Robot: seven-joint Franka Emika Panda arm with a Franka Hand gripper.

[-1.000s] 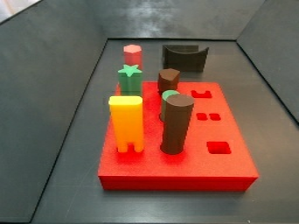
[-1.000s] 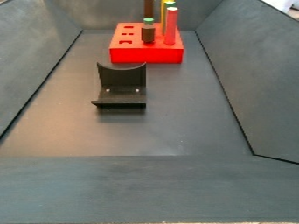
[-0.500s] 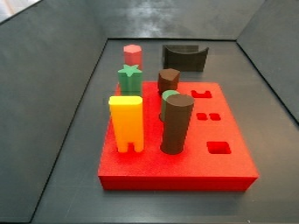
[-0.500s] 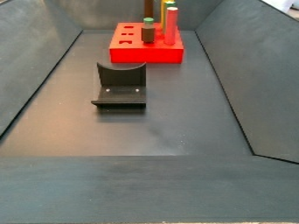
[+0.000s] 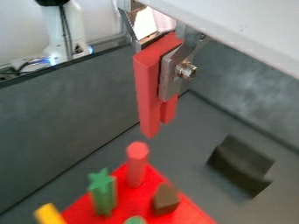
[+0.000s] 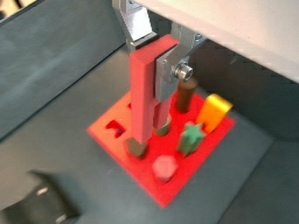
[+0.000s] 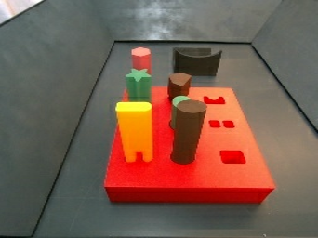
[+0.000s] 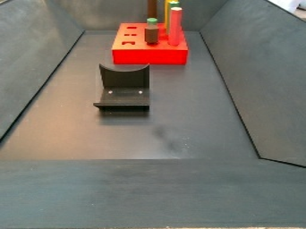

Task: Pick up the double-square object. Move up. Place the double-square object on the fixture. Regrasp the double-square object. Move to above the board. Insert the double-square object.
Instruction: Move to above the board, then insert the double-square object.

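In both wrist views the gripper point(image 5: 167, 66) is clamped on the double-square object point(image 5: 151, 87), which hangs upright, legs down, high above the board point(image 6: 128, 144). In one wrist view the fixture point(image 5: 242, 162) stands on the floor beyond the board; a pink peg point(image 5: 138, 164) and green star peg point(image 5: 101, 190) rise from the board.

In both side views the board point(image 7: 236, 181) carries the yellow block point(image 7: 133, 131) and brown cylinder point(image 7: 187, 130); the fixture point(image 8: 123, 87) stands apart from the board. The gripper is out of frame there.

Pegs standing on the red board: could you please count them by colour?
Yellow forked block: 1
Green star peg: 1
Pink-red hexagonal peg: 1
Brown pegs,: 2
Teal round peg, half hidden: 1
Total: 6
The gripper, above the flat red board, holds the slim red double-square object.
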